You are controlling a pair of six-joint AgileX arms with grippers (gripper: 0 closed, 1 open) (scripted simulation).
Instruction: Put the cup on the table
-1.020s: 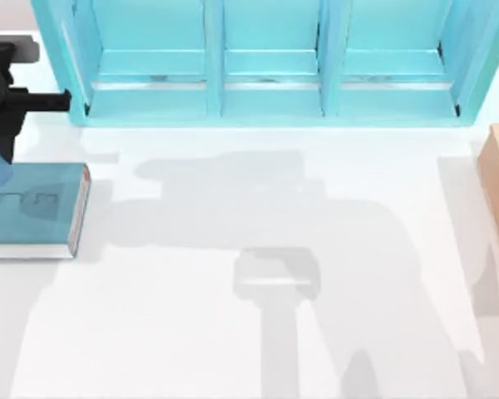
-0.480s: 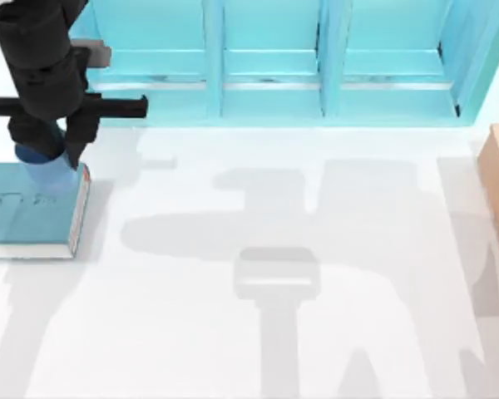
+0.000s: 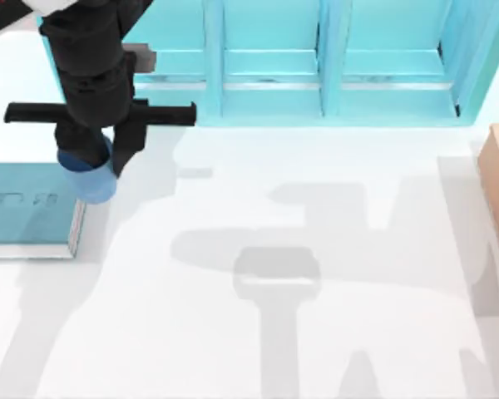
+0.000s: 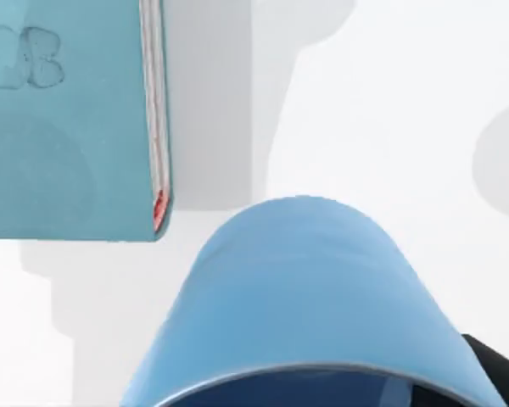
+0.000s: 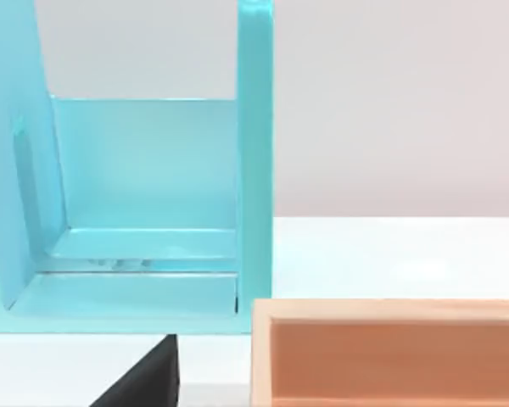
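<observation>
The left gripper (image 3: 96, 162), closed on the cup (image 3: 90, 176), has carried it off the book (image 3: 25, 208) toward 3 o'clock, over bare desk (image 3: 258, 332).

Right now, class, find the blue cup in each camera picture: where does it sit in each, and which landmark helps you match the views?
Top view: the cup hangs under the left gripper, at the upper left, by the teal book.
Left wrist view: it sits in the lower middle, with the book's corner beside it.
Right wrist view: not in it.
Shared landmark: the teal book.
</observation>
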